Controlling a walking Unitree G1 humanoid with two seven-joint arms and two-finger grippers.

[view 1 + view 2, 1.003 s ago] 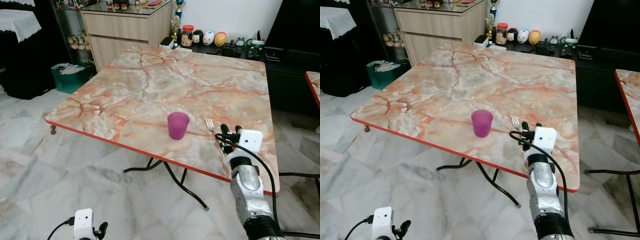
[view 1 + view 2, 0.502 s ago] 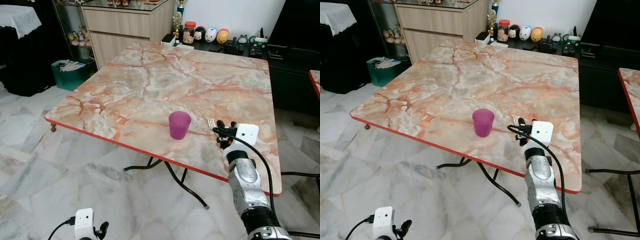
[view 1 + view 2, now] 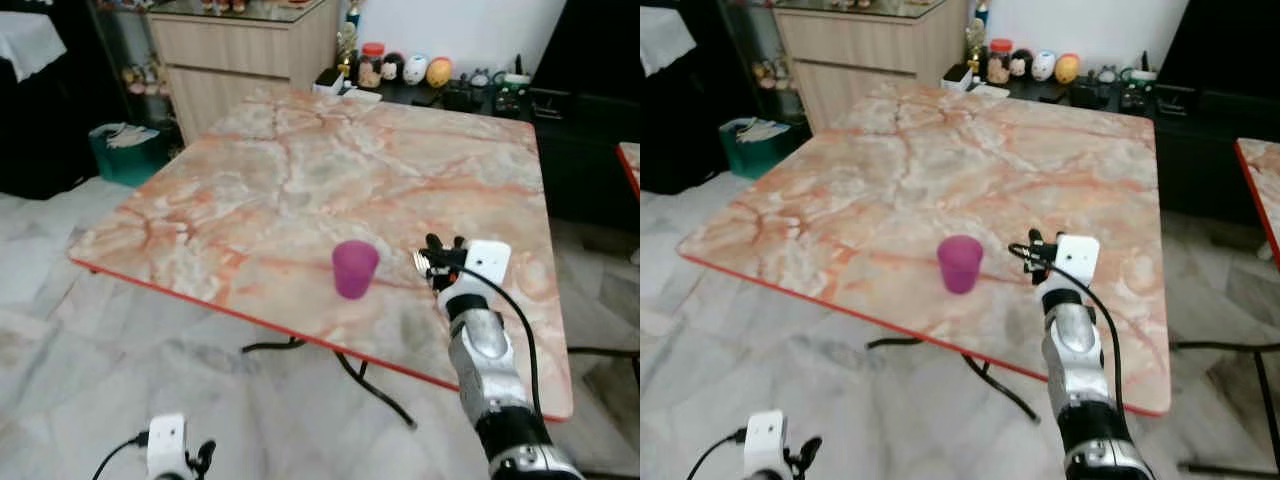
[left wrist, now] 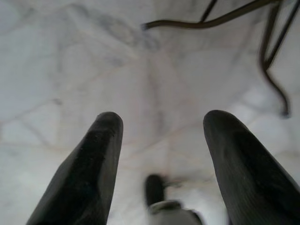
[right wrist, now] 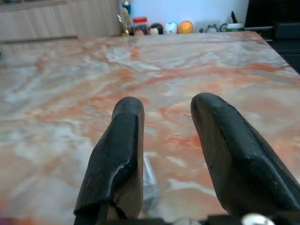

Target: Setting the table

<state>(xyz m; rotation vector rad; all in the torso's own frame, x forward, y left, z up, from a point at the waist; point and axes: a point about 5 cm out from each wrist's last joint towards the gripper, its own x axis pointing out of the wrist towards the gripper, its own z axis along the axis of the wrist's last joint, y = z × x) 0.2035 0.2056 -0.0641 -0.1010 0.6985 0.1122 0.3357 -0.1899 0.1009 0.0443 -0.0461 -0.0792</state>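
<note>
A purple cup stands upright near the front edge of the marble table. Just to its right a silver fork lies on the tabletop, tines pointing away from me. My right gripper hovers low over the fork's handle, slightly right of the tines, open. In the right wrist view the fork lies beside one of the fingers, not clamped between them. My left gripper hangs open low at my left side over the marble floor.
The table's red front edge and its black folding legs are close in front of me. Behind stand a wooden cabinet, a green bin and a dark console with figurines. Another table's corner is at the right.
The camera has shifted and blurred. My right gripper has moved forward and up, away from the fork, which stays put beside the cup. The left arm still hangs.
</note>
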